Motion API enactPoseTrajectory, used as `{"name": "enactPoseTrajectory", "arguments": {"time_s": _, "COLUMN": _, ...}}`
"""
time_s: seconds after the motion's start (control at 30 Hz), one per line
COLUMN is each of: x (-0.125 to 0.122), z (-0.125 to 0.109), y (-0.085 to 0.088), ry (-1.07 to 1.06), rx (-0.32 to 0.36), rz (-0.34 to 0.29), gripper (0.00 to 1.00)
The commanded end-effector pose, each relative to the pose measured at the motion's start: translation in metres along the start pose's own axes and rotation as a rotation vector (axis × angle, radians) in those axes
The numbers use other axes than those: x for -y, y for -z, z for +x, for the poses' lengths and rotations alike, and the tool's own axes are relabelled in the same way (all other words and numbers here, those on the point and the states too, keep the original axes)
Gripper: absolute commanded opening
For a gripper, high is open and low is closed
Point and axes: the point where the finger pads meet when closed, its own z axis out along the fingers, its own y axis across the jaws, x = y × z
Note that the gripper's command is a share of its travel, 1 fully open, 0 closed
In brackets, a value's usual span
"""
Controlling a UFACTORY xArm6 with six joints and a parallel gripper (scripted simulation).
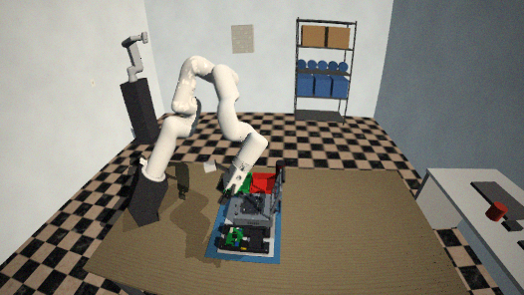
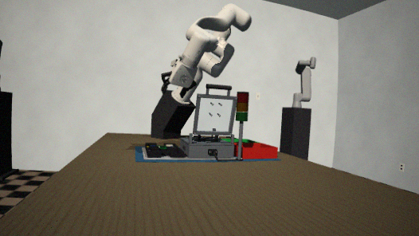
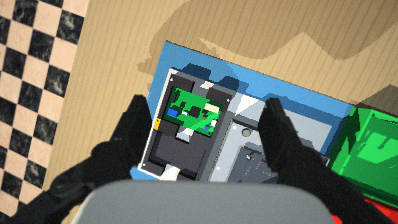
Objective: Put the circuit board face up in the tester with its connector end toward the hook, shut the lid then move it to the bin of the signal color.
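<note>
The gripper (image 3: pixel 205 125) hangs above the bench mat (image 3: pixel 280 92) with its black fingers spread wide and nothing between them. Below, the green circuit board (image 3: pixel 194 111) lies face up in one pocket of the tray (image 3: pixel 176 150), beside the tester (image 2: pixel 207 149), whose lid (image 2: pixel 213 115) stands raised. The signal tower (image 2: pixel 241 106) rises next to the tester; its lamps look unlit, though the exterior view is too small to be certain

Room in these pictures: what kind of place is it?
Probably a robotics test lab: a white arm works over a board tester with a signal tower, and a second arm stands on a pedestal.
</note>
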Motion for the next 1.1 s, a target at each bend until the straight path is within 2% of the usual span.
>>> {"name": "enactPoseTrajectory", "arguments": {"time_s": 0.0, "x": 0.003, "z": 0.004, "y": 0.003, "ry": -0.16, "rx": 0.036, "rz": -0.037, "gripper": 1.0}}
{"name": "enactPoseTrajectory", "arguments": {"time_s": 0.13, "x": 0.006, "z": 0.007, "y": 0.006, "ry": -0.298, "rx": 0.066, "rz": -0.076, "gripper": 1.0}}
{"name": "enactPoseTrajectory", "arguments": {"time_s": 0.2, "x": 0.006, "z": 0.007, "y": 0.006, "ry": -0.298, "rx": 0.066, "rz": -0.076, "gripper": 1.0}}
{"name": "enactPoseTrajectory", "arguments": {"time_s": 0.23, "x": 0.008, "z": 0.009, "y": 0.009, "ry": -0.396, "rx": 0.086, "rz": -0.104, "gripper": 1.0}}
{"name": "enactPoseTrajectory", "arguments": {"time_s": 0.7, "x": 0.02, "z": 0.016, "y": 0.022, "ry": -0.852, "rx": 0.175, "rz": -0.253, "gripper": 1.0}}
{"name": "enactPoseTrajectory", "arguments": {"time_s": 0.77, "x": 0.02, "z": 0.016, "y": 0.022, "ry": -0.852, "rx": 0.175, "rz": -0.253, "gripper": 1.0}}
{"name": "enactPoseTrajectory", "arguments": {"time_s": 0.8, "x": 0.023, "z": 0.017, "y": 0.026, "ry": -0.948, "rx": 0.193, "rz": -0.289, "gripper": 1.0}}
{"name": "enactPoseTrajectory", "arguments": {"time_s": 1.07, "x": 0.032, "z": 0.02, "y": 0.037, "ry": -1.192, "rx": 0.238, "rz": -0.389, "gripper": 1.0}}
